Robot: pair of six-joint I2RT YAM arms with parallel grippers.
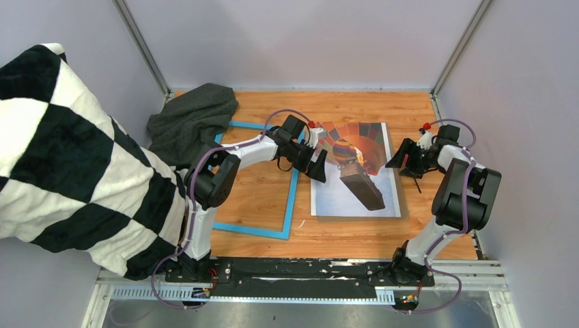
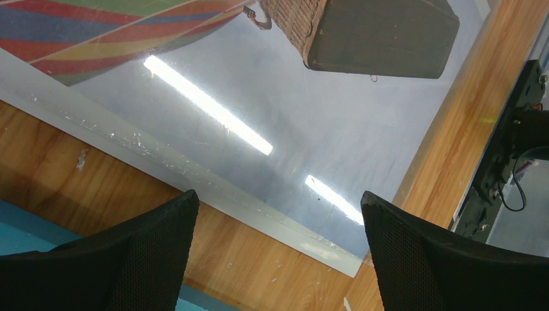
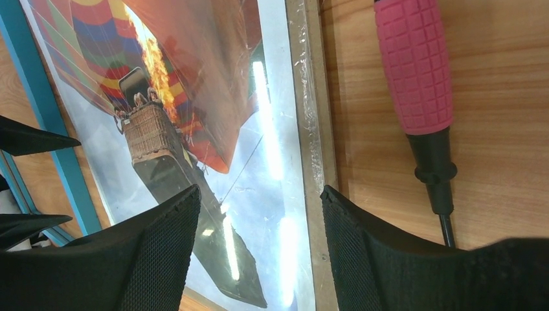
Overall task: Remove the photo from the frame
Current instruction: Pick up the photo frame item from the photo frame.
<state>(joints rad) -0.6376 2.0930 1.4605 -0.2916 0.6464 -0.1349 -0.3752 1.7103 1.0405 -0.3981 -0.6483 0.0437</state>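
The photo (image 1: 355,179), a hot-air balloon print, lies flat on the wooden table, right of the blue frame (image 1: 252,230). The frame is empty and bare table shows through it. My left gripper (image 1: 318,166) is open and empty above the photo's left edge. In the left wrist view the gripper (image 2: 278,196) hovers over the photo's (image 2: 291,110) near corner, with the frame (image 2: 19,230) at lower left. My right gripper (image 1: 403,157) is open and empty over the photo's right edge. In the right wrist view the gripper (image 3: 260,191) straddles the photo (image 3: 194,97) and a brown backing board edge (image 3: 312,129).
A pink-handled screwdriver (image 3: 414,65) lies on the table just right of the board. A dark grey cloth (image 1: 194,119) is bunched at the back left, over the frame's far corner. A black-and-white checked fabric (image 1: 68,157) fills the left side. White walls enclose the table.
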